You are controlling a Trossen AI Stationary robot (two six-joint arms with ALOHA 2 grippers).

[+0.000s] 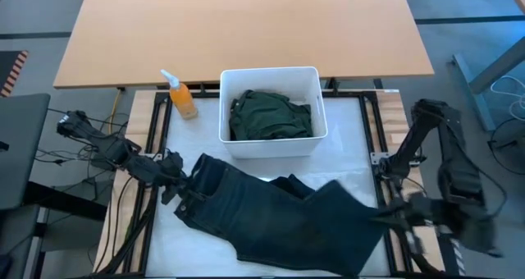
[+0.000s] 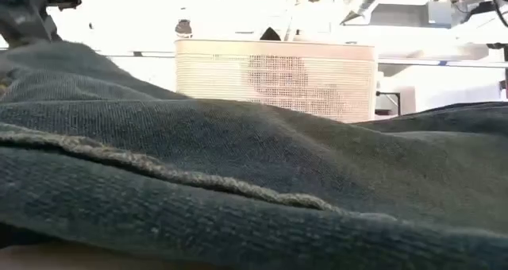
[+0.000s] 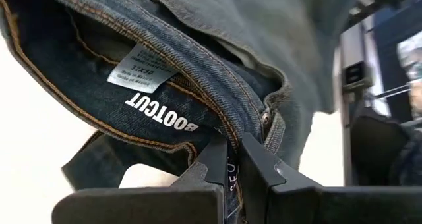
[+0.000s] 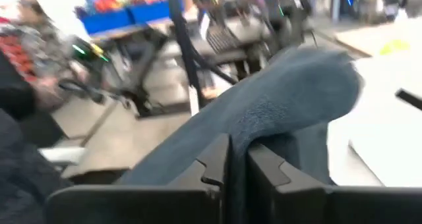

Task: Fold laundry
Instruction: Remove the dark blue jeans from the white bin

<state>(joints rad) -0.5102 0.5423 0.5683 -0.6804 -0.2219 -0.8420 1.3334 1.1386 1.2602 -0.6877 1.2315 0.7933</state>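
The dark blue jeans (image 1: 271, 209) lie spread and crumpled across the near half of the surface (image 1: 353, 144), waistband toward the left edge, legs running toward the near right corner, filling the low view as a rumpled mass. The left tool (image 3: 232, 159) sits at the left edge, its fingers pressed together on the waistband just beside the label; in the high view it meets the cloth at the garment's left end. The right tool (image 4: 239, 159) is at the near right edge, where a leg end drapes over its fingers; the fingers stand close with cloth between them, gripping it. No clean fold line shows anywhere on the jeans: the legs overlap loosely and the fabric bunches. Judged from this, the folding of this piece is at an early stage, with the cloth held at both ends but not yet flattened or doubled over. Farther back, at the middle of the surface, the white bin (image 1: 308, 78) holds a bundled dark green garment (image 1: 271, 115), not yet taken out or folded. An orange spray bottle (image 1: 181, 97) stands beside the bin toward the far left corner. No finished, stacked piece is visible, so most of the task appears to remain.
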